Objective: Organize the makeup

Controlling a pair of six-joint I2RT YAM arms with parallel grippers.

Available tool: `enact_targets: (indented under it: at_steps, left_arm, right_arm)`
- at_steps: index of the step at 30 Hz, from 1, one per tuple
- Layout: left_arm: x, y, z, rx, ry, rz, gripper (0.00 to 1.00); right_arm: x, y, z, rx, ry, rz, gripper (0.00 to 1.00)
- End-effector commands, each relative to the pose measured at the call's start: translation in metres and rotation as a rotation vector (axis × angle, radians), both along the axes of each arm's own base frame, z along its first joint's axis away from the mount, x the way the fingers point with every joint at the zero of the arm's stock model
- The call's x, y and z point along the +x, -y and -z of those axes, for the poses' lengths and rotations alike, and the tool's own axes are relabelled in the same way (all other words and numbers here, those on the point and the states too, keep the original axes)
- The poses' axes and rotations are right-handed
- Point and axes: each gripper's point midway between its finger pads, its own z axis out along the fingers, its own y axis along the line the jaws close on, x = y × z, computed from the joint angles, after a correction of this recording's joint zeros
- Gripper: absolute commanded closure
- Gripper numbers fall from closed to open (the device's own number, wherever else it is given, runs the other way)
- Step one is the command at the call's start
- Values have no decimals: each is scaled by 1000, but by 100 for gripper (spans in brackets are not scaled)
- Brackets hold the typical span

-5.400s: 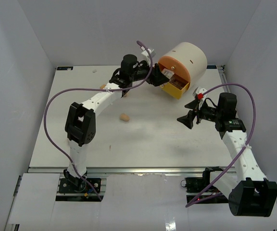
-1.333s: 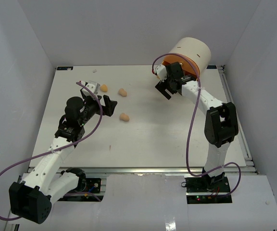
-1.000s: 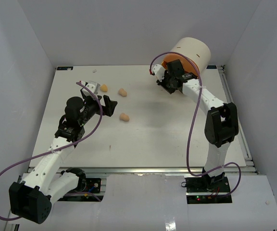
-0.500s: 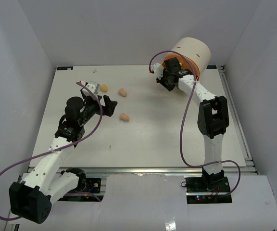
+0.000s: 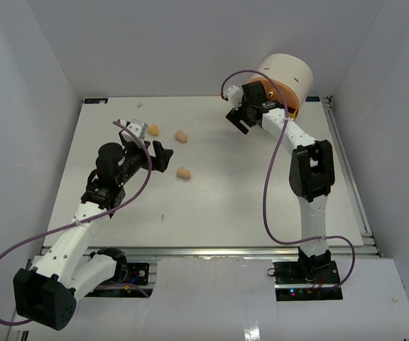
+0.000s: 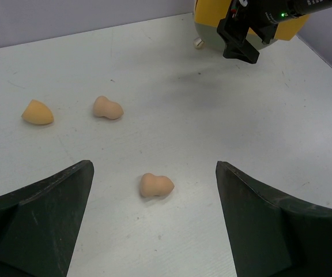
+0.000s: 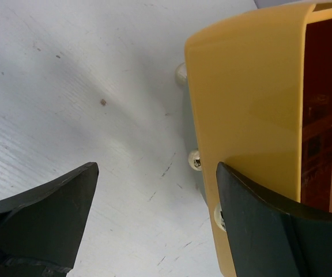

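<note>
Sponges [image 5: 181, 136] lie loose on the table [image 5: 261, 206] ahead of the open, empty left claw [image 6: 153, 168]. Right claw [image 5: 238, 119], open and empty, faces the drawer [image 7: 241, 104]. Likely next: grasp the nearest sponge [image 6: 156, 184].

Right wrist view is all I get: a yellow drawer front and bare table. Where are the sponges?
Observer: On the left half of the table: a far-left sponge, a middle sponge and a nearer sponge.
Operator: Left gripper holding any?
Observer: No. The left gripper is open and empty, pointed at the nearer sponge.
Operator: What is this drawer in?
Observer: A cream cylinder lying on its side at the table's far right.
</note>
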Motion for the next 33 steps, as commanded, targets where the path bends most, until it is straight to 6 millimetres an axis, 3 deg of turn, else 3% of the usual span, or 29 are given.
enact_targets:
  at_steps: [1,9,19,21,23,25,27,30,33]
  left_arm:
    - [-1,0,-1,3,9,8,2]
    - [-1,0,1,6,6,6,2]
    - [0,1,2,6,1,11,2]
    - [0,1,3,8,1,10,2]
    - [0,0,2,7,3,8,2]
    - [0,0,2,7,3,8,2]
    - [-1,1,2,6,1,13,2]
    - [-1,3,2,4,0,24,2]
    - [-1,3,1,2,1,25,2]
  right_arm:
    - [24,11,-34,-21,141,45,8]
    - [46,39,-42,-61,205,136,5]
    - [43,45,-46,-75,254,131,7]
    - [34,31,-49,-21,214,55,5]
    - [6,-1,-51,92,133,-129,1]
    - [-28,-22,-65,180,106,-286,0]
    - [-56,-33,-92,258,124,-369,0]
    - [-65,-29,-125,301,174,-351,0]
    - [-61,-12,-148,333,231,-280,5]
